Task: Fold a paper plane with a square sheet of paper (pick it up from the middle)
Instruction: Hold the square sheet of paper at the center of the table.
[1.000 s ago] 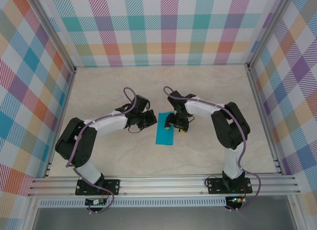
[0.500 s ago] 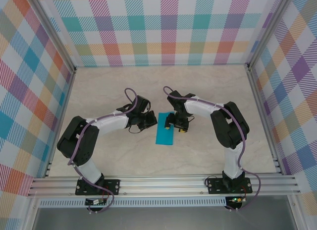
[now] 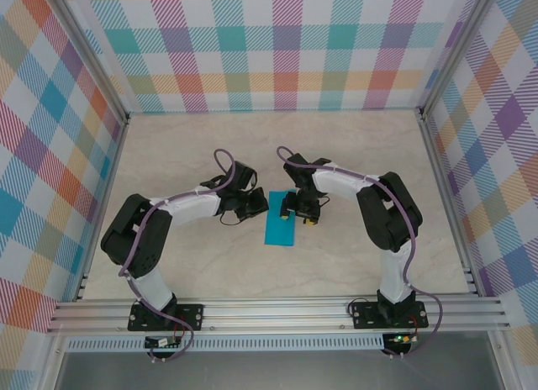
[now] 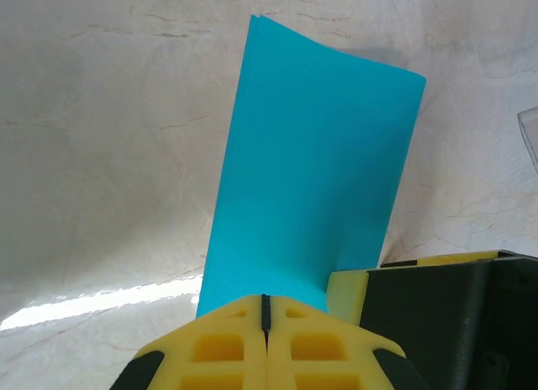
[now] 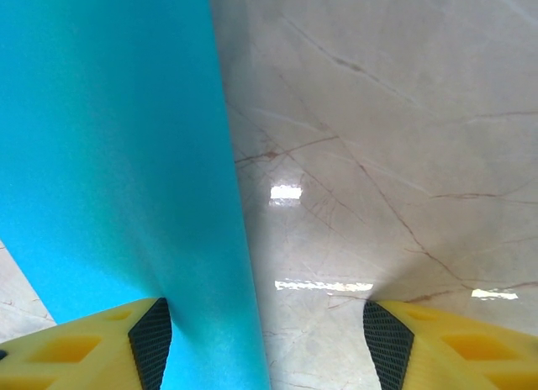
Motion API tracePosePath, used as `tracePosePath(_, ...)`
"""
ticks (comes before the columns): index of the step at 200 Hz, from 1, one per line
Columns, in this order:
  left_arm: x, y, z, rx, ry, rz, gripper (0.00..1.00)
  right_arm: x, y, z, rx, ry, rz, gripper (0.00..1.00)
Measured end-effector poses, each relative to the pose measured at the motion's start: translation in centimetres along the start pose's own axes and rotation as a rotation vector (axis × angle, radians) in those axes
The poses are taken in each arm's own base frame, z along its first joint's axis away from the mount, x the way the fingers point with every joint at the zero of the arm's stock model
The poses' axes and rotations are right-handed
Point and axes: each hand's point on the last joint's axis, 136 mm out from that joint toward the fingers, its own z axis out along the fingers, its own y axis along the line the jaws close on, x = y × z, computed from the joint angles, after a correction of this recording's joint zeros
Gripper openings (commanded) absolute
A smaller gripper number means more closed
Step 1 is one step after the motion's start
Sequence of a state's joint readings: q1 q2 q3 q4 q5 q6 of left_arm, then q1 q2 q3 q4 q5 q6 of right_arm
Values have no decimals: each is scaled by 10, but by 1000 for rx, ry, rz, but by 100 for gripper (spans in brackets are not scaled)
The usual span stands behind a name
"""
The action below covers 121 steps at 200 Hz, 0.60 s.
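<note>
Marbled beige bench point(image 3: 353, 146): thin teal-blue paper sheet point(image 3: 279, 229), folded into a narrow rectangle, lies mid-bench, well off every edge. Left wrist view: left tool point(image 4: 265, 310) closed tight at the sheet's end; can't tell whether it pinches the sheet. Right wrist view: right tool point(image 5: 265, 339) open, straddling one long edge.

One sheet point(image 3: 278, 229) — two pincers point(image 3: 257, 208) point(image 3: 295, 210)

Pale marble tabletop point(image 3: 353, 146), plaid walls point(image 3: 277, 45), aluminium rails point(image 3: 277, 310).
</note>
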State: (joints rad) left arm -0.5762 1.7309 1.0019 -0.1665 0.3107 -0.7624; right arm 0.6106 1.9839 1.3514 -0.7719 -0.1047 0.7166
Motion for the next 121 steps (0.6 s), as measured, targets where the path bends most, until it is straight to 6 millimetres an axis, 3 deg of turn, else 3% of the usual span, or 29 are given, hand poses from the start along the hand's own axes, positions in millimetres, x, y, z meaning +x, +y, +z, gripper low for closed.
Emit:
tracePosePath(75,2,-5,25,37,49,-3,0,0,0,0,1,1,0,67)
tracePosePath(121,9,6,39,12,83,-16,0,0,0,0,0,1,0,67)
